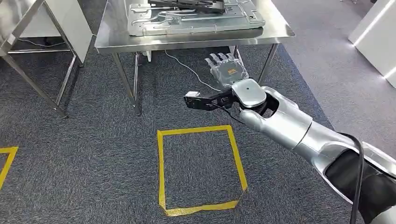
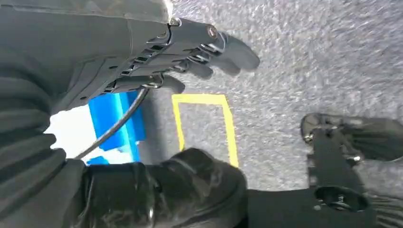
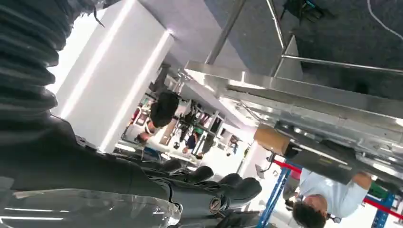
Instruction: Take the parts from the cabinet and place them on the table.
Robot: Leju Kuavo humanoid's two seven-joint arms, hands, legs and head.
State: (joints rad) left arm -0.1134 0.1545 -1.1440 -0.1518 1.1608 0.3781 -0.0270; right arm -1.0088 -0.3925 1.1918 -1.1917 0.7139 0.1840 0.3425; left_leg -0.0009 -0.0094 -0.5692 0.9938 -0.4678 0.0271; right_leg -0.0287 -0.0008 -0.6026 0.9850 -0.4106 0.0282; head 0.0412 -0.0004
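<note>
No text, label, brand or number can be read in any of the views. The one sign-like marking is a yellow tape rectangle (image 1: pixel 201 169) on the grey carpet, with the corner of another yellow tape outline (image 1: pixel 6 162) at nine o'clock from it.

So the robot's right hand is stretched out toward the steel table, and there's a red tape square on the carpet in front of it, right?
Not quite: the tape square on the carpet is yellow, not red, as the head view shows. The rest holds: the right robot hand reaches out toward the steel table, holding nothing.
</note>
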